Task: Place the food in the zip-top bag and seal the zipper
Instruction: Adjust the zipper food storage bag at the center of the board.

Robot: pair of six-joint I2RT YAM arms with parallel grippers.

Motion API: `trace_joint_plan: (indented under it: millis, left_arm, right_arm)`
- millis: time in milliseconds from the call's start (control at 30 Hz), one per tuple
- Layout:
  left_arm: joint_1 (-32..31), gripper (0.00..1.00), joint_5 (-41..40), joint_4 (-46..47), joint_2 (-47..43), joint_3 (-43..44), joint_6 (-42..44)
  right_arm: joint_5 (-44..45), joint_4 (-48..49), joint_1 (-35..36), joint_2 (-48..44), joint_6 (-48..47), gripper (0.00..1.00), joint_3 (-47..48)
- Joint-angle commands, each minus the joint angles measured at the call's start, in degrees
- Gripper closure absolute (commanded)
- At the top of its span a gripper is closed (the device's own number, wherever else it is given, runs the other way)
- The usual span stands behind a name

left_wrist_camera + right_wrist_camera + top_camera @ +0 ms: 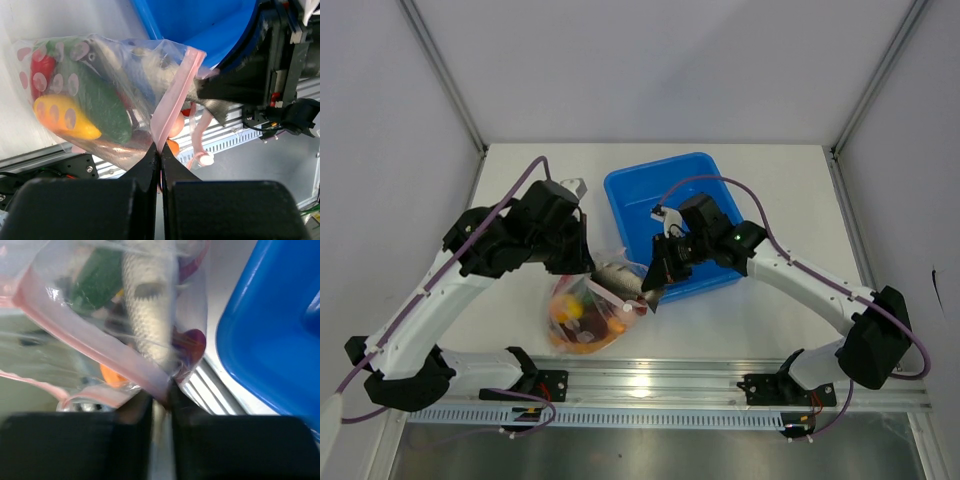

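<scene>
The zip-top bag (pixel 588 312) hangs between both grippers above the table's front edge, filled with food. In the left wrist view it holds a green cucumber (pixel 102 107), a yellow pepper (pixel 62 117), a red chili (pixel 42 70) and a grey fish (pixel 155 70). My left gripper (pixel 160 150) is shut on the pink zipper strip (pixel 172 95). The white slider (pixel 205 159) dangles below. My right gripper (pixel 167 392) is closing on the fish's tail, which sticks out of the bag's mouth. In the top view the left gripper (pixel 585 268) and right gripper (pixel 652 290) flank the bag's mouth.
A blue plastic tub (pixel 670 215) stands behind the right gripper and shows in the right wrist view (pixel 270 335). The aluminium rail (pixel 650 385) runs along the near table edge below the bag. White walls enclose the table on three sides.
</scene>
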Motion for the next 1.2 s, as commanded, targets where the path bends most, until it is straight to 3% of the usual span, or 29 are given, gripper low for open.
trace_joint_plan:
  millis: [0, 33, 233, 267, 300, 333, 400, 533, 633, 700, 967, 1167]
  left_arm:
    - [0.5, 0.99, 1.8, -9.6, -2.1, 0.5, 0.3]
    - [0.5, 0.99, 2.1, -9.3, -2.5, 0.1, 0.3]
    - [0.5, 0.99, 3.2, -7.8, -3.5, -2.4, 0.2]
    - [0.4, 1.0, 3.3, -7.6, -3.7, -2.7, 0.2]
    - [0.4, 0.99, 3.5, -7.6, -3.9, -2.9, 0.2]
    - [0.5, 0.99, 3.6, -7.3, -4.0, -3.0, 0.2]
    - [0.5, 1.0, 3.9, -7.1, -4.1, -3.0, 0.3]
    - [0.5, 0.99, 3.9, -7.0, -4.2, -3.0, 0.3]
    - [0.4, 0.99, 4.0, -7.1, -4.6, -3.0, 0.3]
    - [0.4, 0.99, 4.1, -7.3, -4.9, -3.0, 0.3]
    - [0.5, 0.99, 2.2, -8.1, -6.3, -4.4, -0.3]
    - [0.7, 1.0, 1.3, -8.0, -7.6, -6.6, -1.7]
  right_arm:
    - [-3.5, 7.5, -0.7, 0.5, 4.1, 0.93, -1.6]
    - [-3.6, 8.2, -0.7, 0.7, 4.6, 1.0, -1.7]
    - [-4.8, 8.7, -0.2, 1.6, 4.9, 0.99, 1.9]
    - [-4.8, 8.7, -0.2, 1.7, 4.9, 0.95, 2.5]
    - [-4.7, 8.4, -0.2, 2.2, 4.6, 0.78, 3.7]
    - [-4.4, 8.0, -0.2, 2.3, 4.7, 0.7, 4.2]
    - [-4.4, 7.7, -0.3, 3.5, 4.9, 0.69, 4.7]
    - [-4.8, 9.1, -0.9, 4.4, 6.8, 0.71, 4.5]
    - [-3.1, 9.2, -1.0, 5.2, 7.3, 0.82, 4.9]
    - [-2.1, 8.5, -1.0, 6.1, 7.3, 0.99, 5.3]
    - [0.1, 6.7, 0.4, 5.4, 5.5, 1.0, 10.9]
    - [-2.3, -2.0, 4.0, 6.8, 4.8, 1.0, 32.1]
